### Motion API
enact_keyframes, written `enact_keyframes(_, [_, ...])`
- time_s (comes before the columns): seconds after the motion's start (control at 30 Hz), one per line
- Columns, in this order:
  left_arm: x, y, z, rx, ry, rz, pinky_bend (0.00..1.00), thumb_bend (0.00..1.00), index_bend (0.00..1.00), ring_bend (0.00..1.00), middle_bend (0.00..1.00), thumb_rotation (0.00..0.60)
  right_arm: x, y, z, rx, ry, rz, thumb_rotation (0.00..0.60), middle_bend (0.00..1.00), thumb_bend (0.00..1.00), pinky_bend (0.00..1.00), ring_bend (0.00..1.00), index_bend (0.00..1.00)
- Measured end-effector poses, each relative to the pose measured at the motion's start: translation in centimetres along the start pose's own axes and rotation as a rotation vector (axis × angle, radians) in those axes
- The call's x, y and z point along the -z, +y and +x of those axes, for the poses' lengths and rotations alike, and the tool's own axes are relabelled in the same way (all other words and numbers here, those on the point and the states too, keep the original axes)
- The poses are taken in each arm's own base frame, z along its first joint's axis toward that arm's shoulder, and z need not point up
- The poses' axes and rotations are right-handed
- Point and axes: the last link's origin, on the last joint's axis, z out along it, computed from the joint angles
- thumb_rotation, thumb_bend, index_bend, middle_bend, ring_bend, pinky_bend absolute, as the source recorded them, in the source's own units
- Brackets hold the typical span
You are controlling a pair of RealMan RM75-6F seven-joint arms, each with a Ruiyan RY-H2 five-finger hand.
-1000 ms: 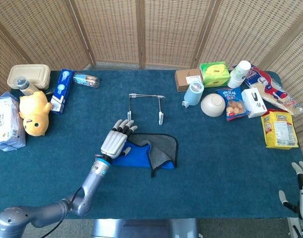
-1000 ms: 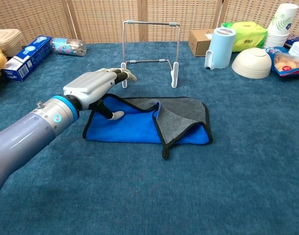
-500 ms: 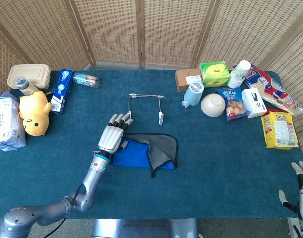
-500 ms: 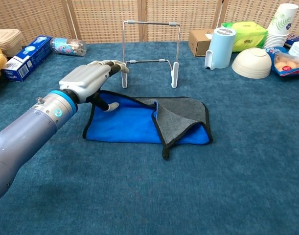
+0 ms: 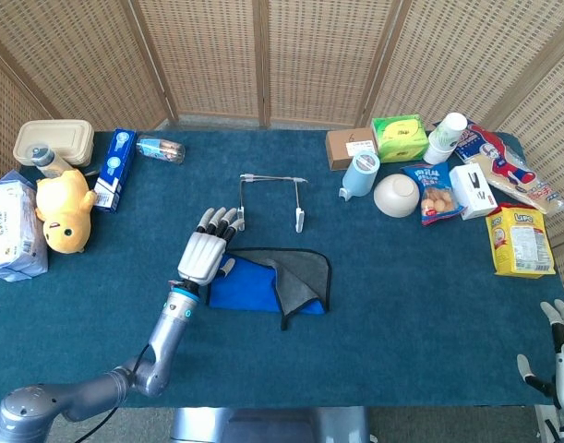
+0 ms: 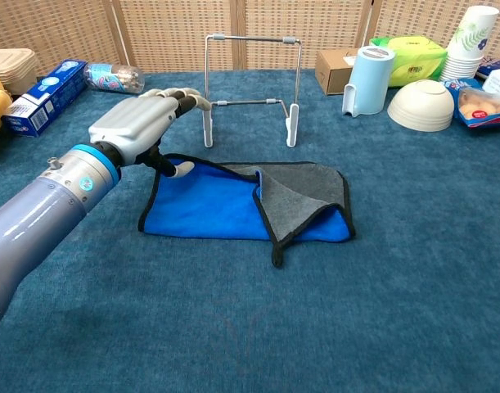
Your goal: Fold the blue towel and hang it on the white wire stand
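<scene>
Since a second ago, the left robot hand (image 5: 204,254) has drawn back off the blue microfibre towel (image 5: 270,282) toward its left end, fingers spread and holding nothing. From the head view, the towel lies partly folded on the dark teal tabletop (image 5: 402,305), just in front of the white wire stand (image 5: 271,197). The right robot hand (image 5: 560,369) sits at the frame's lower right corner, its grip unclear.

From the chest view, the left robot hand (image 6: 139,128) hovers over the towel's (image 6: 213,209) left edge, a grey flap turned over its right half. The stand (image 6: 250,86) stands upright behind.

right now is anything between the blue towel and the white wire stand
Nothing visible. The blue towel with its grey folded flap lies just in front of the white wire stand, with only bare carpet between. The left hand hovers beside the towel's left corner.
</scene>
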Motion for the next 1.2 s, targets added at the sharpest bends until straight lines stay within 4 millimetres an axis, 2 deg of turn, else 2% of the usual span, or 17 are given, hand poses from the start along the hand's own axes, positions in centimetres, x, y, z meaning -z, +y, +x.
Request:
enact_keyframes(0.27, [1.3, 1.1, 1.3, 0.074, -0.004, -0.052, 0.00, 0.41, 0.15, 0.00, 0.08, 0.600, -0.2, -0.5, 0.5, 0.020, 0.000, 0.040, 0.600, 0.04, 0.32, 0.00, 0.00, 0.06])
enact_keyframes(0.5, [3.5, 0.8, 3.7, 0.144, -0.004, -0.092, 0.00, 0.41, 0.17, 0.00, 0.09, 0.600, -1.5, -2.7, 0.9, 0.039, -0.028, 0.164, 0.600, 0.04, 0.31, 0.00, 0.00, 0.07])
enact_keyframes(0.8, [8.2, -2.7, 7.5, 0.145, -0.016, -0.079, 0.00, 0.41, 0.18, 0.00, 0.09, 0.600, -4.4, -7.3, -0.5, 0.057, -0.117, 0.355, 0.600, 0.05, 0.23, 0.00, 0.00, 0.10])
enact_keyframes(1.03, [12.3, -6.2, 10.0, 0.119, 0.002, -0.018, 0.00, 0.41, 0.20, 0.00, 0.10, 0.600, -6.1, -12.1, -3.4, 0.073, -0.194, 0.501, 0.600, 0.05, 0.21, 0.00, 0.00, 0.10])
enact_keyframes(1.2, [14.8, -8.2, 11.5, 0.120, 0.026, 0.025, 0.00, 0.41, 0.21, 0.00, 0.11, 0.600, -6.6, -15.4, -5.2, 0.088, -0.237, 0.592, 0.600, 0.05, 0.21, 0.00, 0.00, 0.11])
